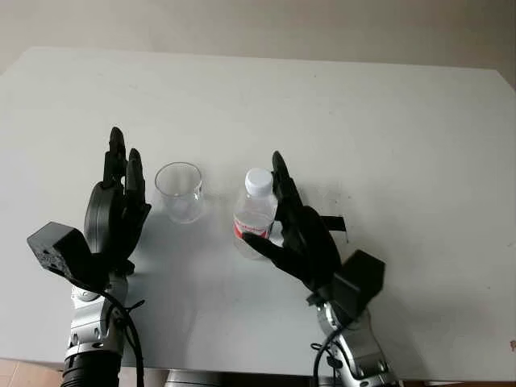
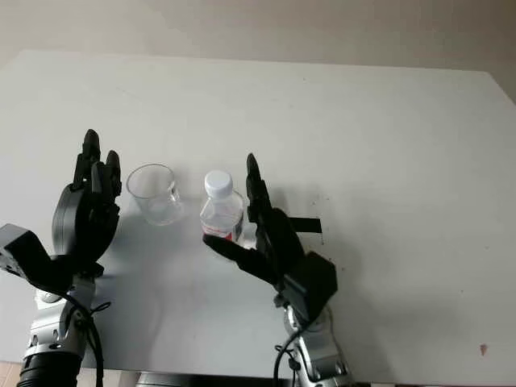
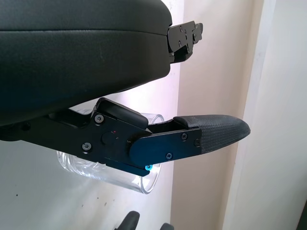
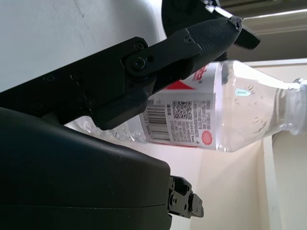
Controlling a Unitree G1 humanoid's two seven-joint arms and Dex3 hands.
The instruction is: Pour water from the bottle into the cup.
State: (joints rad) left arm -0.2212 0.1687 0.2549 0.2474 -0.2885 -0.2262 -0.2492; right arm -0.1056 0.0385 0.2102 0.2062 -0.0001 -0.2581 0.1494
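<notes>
Here the capped water bottle (image 1: 253,216) stands upright on the white worktop (image 1: 387,129), just right of the clear plastic cup (image 1: 180,191). The right hand (image 1: 294,230) sits at the bottle's right side, fingers (image 4: 201,38) wide around it and not yet closed. The left hand (image 1: 117,205), open, is beside the cup's left

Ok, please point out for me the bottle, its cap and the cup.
bottle (image 1: 251,229), left eye view, on the red-and-white label.
cap (image 1: 259,181), left eye view, on the white top.
cup (image 2: 155,197), right eye view, on the clear wall.
</notes>
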